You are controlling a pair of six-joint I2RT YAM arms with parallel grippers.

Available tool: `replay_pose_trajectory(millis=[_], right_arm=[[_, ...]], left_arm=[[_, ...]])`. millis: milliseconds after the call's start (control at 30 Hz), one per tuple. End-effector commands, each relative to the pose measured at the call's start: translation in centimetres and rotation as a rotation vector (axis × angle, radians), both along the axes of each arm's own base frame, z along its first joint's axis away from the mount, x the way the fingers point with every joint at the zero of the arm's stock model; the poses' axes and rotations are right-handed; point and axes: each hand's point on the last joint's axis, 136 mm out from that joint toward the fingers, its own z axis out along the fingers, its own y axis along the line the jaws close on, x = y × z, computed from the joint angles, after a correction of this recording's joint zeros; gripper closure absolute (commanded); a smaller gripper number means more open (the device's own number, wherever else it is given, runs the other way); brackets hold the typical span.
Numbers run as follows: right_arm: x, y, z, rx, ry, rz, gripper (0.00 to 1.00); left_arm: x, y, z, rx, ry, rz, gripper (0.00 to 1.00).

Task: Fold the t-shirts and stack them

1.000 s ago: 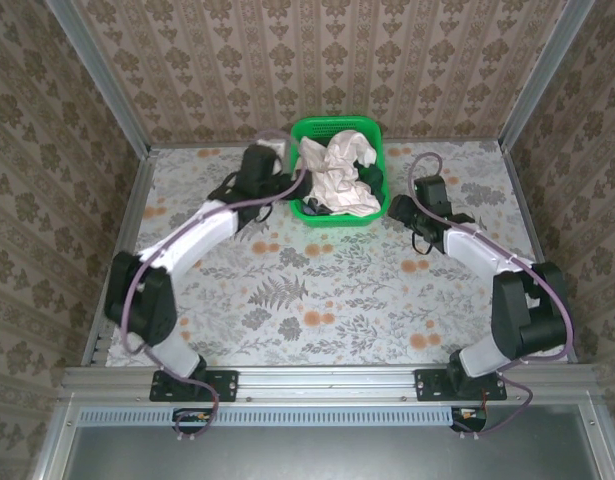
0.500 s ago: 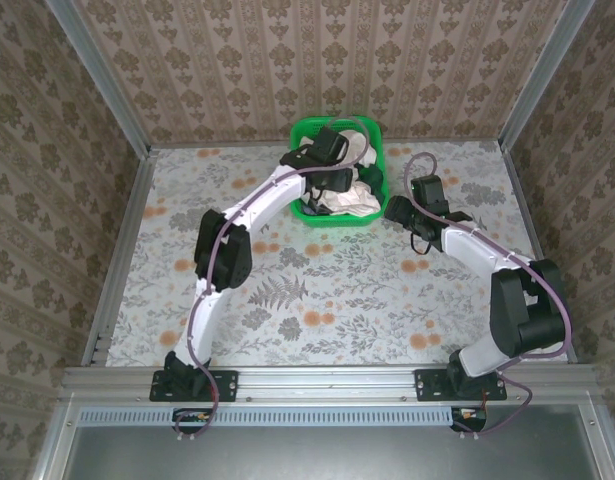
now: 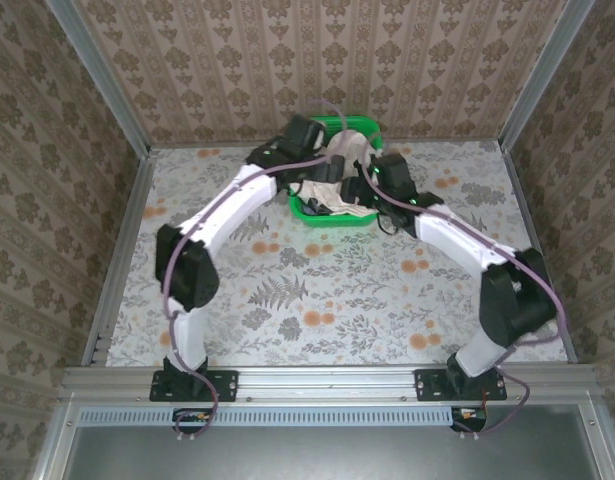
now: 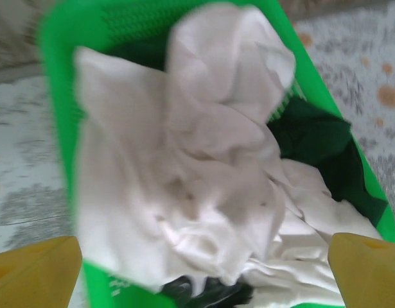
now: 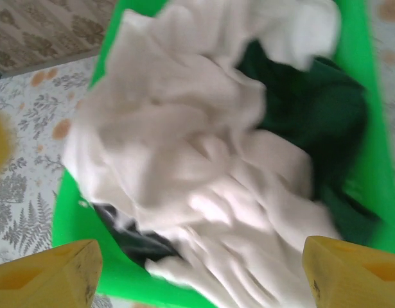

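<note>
My arms have swung to the far edge of the flowered table (image 3: 287,290), papered walls (image 3: 317,60) behind, open tabletop nearer; the basket (image 4: 56,64) holds the cream t-shirt (image 4: 184,167) and dark green t-shirt (image 4: 313,141); my left pincer (image 4: 200,273) and right pincer (image 5: 198,273) gape above

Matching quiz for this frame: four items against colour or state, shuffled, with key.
Items:
1. pale t-shirt
2. dark t-shirt
3. basket
4. left fingers

Descriptions:
a. bright green plastic
b. yellow, spread wide apart
c. cream, crumpled on top of the pile
d. dark green, partly buried in the basket

Pairs: 1-c, 2-d, 3-a, 4-b
</note>
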Motion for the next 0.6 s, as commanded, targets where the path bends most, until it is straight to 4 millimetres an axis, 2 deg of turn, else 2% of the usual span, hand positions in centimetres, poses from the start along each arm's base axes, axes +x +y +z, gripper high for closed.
replay_pose_trajectory(millis=[0,100,133,167,233,267,300,400,500,567], right_arm=[[1.6,1.7,-3.3,-0.123,0.103,0.03,0.17],[3.5,3.7,-4.8,-0.188,0.155,0.065,0.25],[4.0,4.0,-5.4,-0.213,0.172,0.07,0.35],[4.4,4.4,-5.5,-0.223,0.179,0.081,0.52],[4.8,4.7,-4.9,-0.218,0.167,0.088,0.76],[4.9,4.6,-4.0,-0.211,0.151,0.084,0.86],[4.9,4.7,-2.8,-0.2,0.127,0.085,0.92],[4.0,4.2,3.5,-0.175,-0.004,0.091,1.0],[1.7,1.5,11.5,-0.228,-0.167,0.03,1.0],[-0.4,-0.5,16.1,-0.235,-0.262,-0.015,1.0]], left_arm=[[1.0,5.3,0.7,-0.045,-0.003,0.165,0.0],[0.5,7.9,-0.5,-0.095,0.04,0.212,0.0],[0.4,8.6,-0.7,-0.111,0.045,0.22,0.0],[0.1,9.1,-1.1,-0.122,0.058,0.222,0.01],[-0.3,9.6,-1.9,-0.139,0.09,0.21,0.04],[-0.2,10.5,-2.5,-0.147,0.11,0.218,0.06],[-0.3,10.8,-2.9,-0.152,0.123,0.215,0.07],[-0.6,11.5,-4.3,-0.17,0.161,0.2,0.08],[-1.0,12.1,-5.5,-0.203,0.194,0.203,0.09],[-1.0,12.1,-6.1,-0.239,0.197,0.197,0.09]])
